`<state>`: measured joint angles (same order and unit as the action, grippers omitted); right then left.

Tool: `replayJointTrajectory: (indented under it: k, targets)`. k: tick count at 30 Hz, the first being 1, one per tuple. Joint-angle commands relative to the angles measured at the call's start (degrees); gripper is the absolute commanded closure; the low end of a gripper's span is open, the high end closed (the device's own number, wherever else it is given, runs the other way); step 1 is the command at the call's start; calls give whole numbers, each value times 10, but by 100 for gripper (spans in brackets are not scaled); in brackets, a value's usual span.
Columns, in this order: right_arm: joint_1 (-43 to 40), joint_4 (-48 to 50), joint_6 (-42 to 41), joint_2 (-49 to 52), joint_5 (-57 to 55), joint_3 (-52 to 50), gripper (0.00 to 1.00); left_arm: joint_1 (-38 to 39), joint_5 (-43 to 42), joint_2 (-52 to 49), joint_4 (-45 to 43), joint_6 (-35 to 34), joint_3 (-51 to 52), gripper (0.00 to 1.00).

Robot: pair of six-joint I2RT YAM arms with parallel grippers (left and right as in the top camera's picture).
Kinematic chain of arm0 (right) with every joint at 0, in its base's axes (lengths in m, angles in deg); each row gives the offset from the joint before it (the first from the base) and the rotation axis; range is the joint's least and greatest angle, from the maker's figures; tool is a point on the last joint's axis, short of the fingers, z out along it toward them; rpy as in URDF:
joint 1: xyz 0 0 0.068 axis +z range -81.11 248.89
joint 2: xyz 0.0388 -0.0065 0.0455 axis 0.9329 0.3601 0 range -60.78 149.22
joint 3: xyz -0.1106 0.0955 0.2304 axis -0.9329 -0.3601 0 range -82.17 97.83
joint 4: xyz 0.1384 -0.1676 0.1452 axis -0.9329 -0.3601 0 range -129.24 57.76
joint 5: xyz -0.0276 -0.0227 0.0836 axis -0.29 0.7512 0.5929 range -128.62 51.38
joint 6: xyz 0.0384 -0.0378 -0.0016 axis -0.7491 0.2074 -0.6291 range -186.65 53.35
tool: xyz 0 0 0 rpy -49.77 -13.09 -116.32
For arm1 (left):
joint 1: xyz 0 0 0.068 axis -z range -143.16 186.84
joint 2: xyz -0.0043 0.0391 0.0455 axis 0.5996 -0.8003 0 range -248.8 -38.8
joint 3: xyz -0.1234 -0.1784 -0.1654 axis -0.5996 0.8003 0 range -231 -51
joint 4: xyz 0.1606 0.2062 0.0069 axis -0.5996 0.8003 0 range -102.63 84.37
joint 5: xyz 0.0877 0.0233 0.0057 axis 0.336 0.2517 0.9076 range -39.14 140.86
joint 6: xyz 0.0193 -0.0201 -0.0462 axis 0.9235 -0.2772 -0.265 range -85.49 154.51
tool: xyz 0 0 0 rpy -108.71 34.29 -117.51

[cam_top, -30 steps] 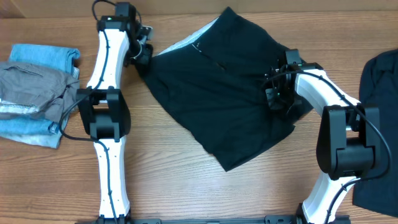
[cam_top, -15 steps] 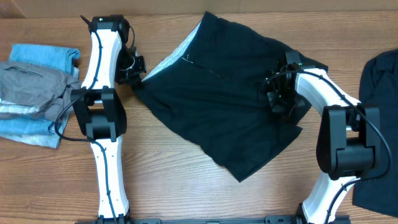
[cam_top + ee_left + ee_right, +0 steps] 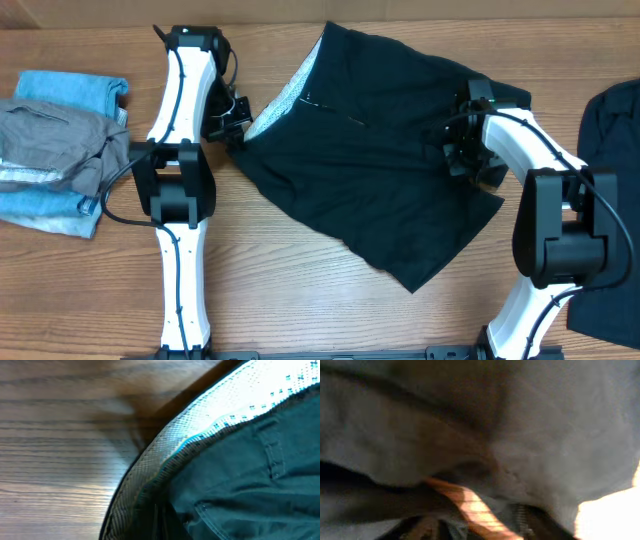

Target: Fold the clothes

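Note:
The clothes in play are black shorts spread flat across the middle of the wooden table. Their whitish waistband lining is turned up at the upper left. My left gripper is shut on the waistband's left corner. In the left wrist view the dark fabric and woven lining bunch down into that gripper. My right gripper sits over the shorts' right edge. In the blurred right wrist view its fingers stand apart under grey-looking cloth, with a strip of table between them.
A pile of folded blue and grey garments lies at the left edge. Another black garment lies along the right edge, beside the right arm's base. The left arm's base stands left of the shorts.
The shorts have slid right and toward the front, their lower corner ending further out. My left gripper came down and right, still holding the waistband. My right gripper moved slightly right and opened.

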<state>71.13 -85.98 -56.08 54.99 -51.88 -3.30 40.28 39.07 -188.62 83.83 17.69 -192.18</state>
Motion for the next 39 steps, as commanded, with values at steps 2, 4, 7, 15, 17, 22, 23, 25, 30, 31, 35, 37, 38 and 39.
replayJointTrajectory:
  k: [2,4,7,15,17,22,23,25,30,31,35,37,38,39]
  targets:
    - [0,-27,-3,-12,33,34,5,21,25,-10,-6,-6,5,86]
    - [0,-80,-41,-13,37,95,0,17,21,-8,-25,6,-4,70]
    - [0,-151,-52,-13,59,181,0,16,-10,-3,-40,38,-55,42]
    - [-27,-156,-119,-13,59,195,0,48,-199,-8,-219,162,-140,21]
    - [-41,-156,-123,-13,59,195,0,61,-201,-14,-279,162,-124,20]
    - [-50,-155,-123,-13,61,195,0,79,-167,-47,-348,162,-107,27]
    - [-50,-155,-123,-13,61,195,0,79,-167,-54,-351,162,-107,27]
    - [-50,-156,-123,-13,61,195,0,80,-167,-75,-348,162,-107,27]
    - [-50,-155,-123,-13,61,195,0,84,-168,-111,-343,160,-105,30]
    - [-50,-154,-123,-13,61,195,0,86,-168,-111,-344,160,-105,39]
    - [-50,-151,-124,-13,61,193,0,90,-183,-110,-340,160,-105,66]
    - [-50,-150,-123,-13,61,193,0,90,-194,-109,-339,160,-109,67]
    - [-50,-150,-124,-12,61,193,0,90,-194,-109,-336,160,-114,68]
    - [-50,-150,-124,-12,61,193,0,90,-194,-109,-333,160,-118,69]
